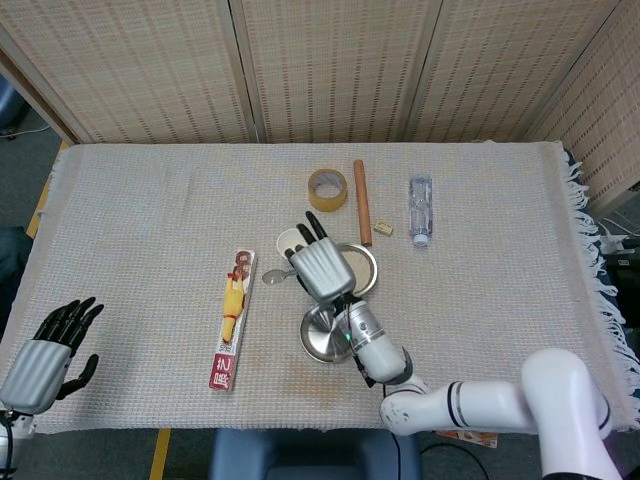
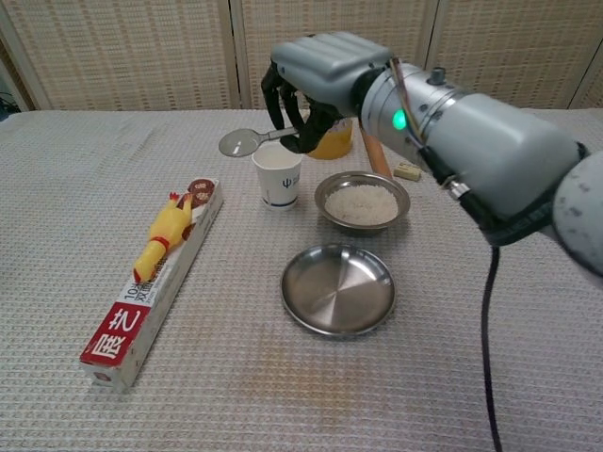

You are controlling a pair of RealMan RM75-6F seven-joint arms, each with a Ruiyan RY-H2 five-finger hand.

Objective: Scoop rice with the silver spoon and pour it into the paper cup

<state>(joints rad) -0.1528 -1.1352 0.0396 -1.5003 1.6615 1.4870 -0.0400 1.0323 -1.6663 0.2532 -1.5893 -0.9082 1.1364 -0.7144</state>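
The right hand (image 2: 320,80) hangs above the middle of the table (image 1: 150,200), fingers curled down around the handle of the silver spoon (image 2: 247,141). The spoon juts out level toward nine o'clock from the hand, its round bowl hovering in the air just past the rim of the paper cup (image 2: 279,175); whether any rice sits in it, I cannot tell. The cup stands upright right under the fingers, a small blue mark on its side.

At three o'clock from the cup, close beside it, sits the steel bowl of rice (image 2: 363,201), filled with white grains. At six o'clock from that bowl, near it but apart, lies an empty steel dish (image 2: 337,288), shiny inside.

At nine o'clock from the cup and dish lies a long red and white box (image 2: 151,281) set lengthwise, with a yellow rubber chicken (image 2: 163,234) resting on top of its far half.

Beyond the hand, toward twelve o'clock, a roll of yellow tape (image 1: 327,189) lies flat; beside it at three o'clock is a brown wooden stick (image 1: 361,201) with a small tan block (image 1: 384,229) near its lower end, and further at three o'clock a clear plastic bottle (image 1: 420,210) lies on its side.

The left hand (image 1: 45,352) rests far off at the table's eight o'clock corner, holding nothing, dark fingers spread loosely.
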